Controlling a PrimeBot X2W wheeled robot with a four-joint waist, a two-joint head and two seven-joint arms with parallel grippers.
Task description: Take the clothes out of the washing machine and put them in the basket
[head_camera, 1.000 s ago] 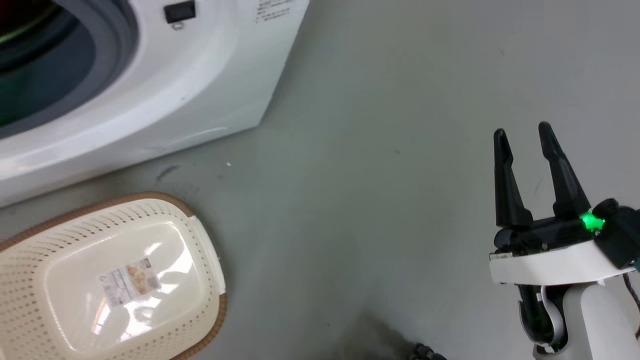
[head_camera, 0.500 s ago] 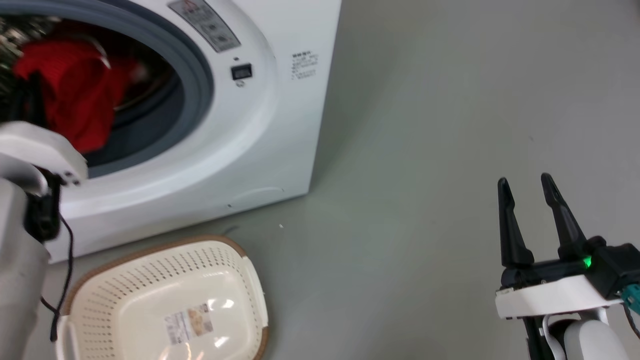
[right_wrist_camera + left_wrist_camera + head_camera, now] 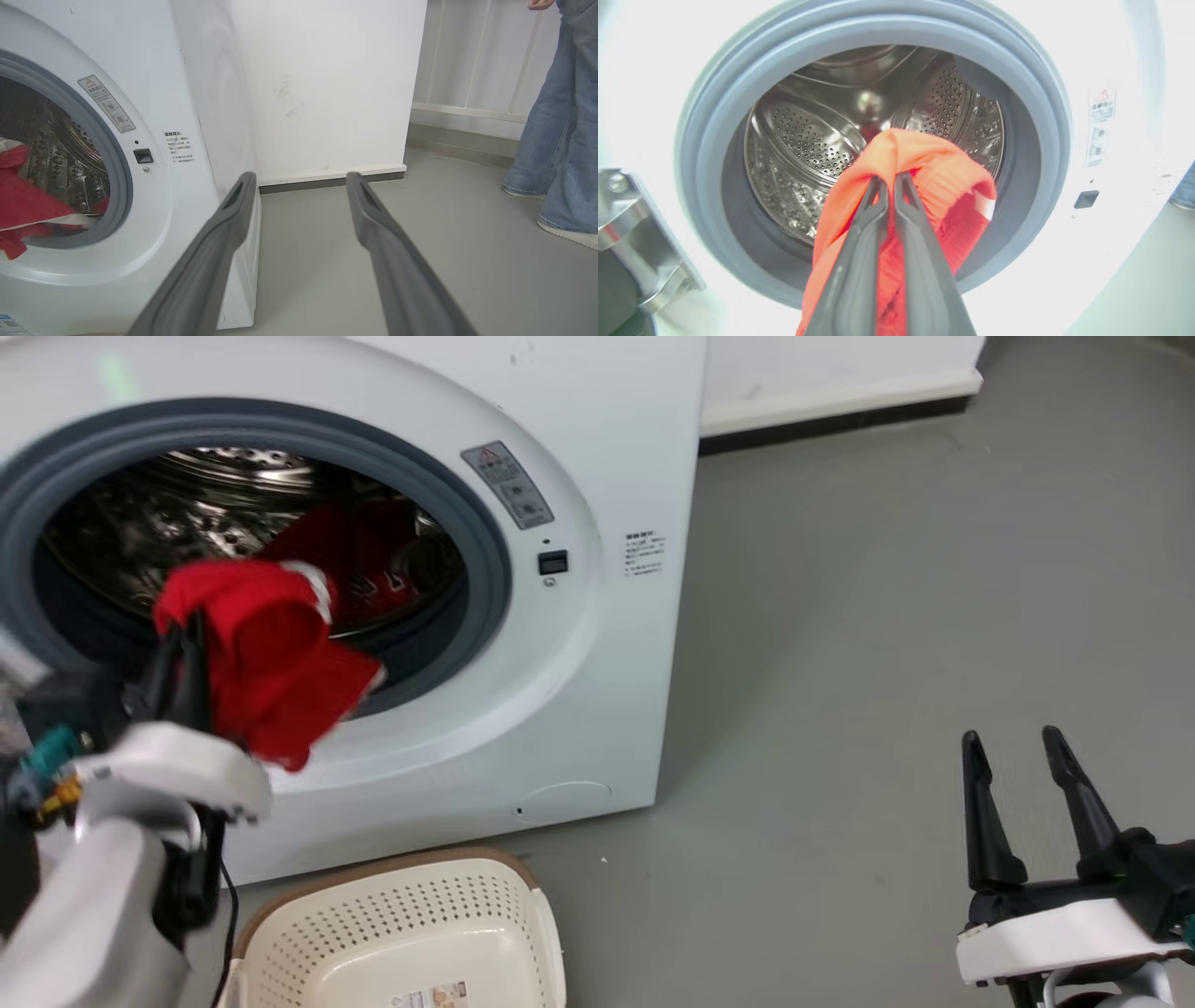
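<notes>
One large white front-loading washing machine stands behind a small cream perforated plastic basket; a soft bright red garment hangs before its porthole, pinched by the left gripper; the right gripper is spread

Clothes: bright red, white trim. Washing machine: white, grey porthole ring, perforated steel drum. Basket: cream, dotted with holes, brown rim. Floor: grey-green. Person's jeans: faded blue; shoes off-white.
</notes>
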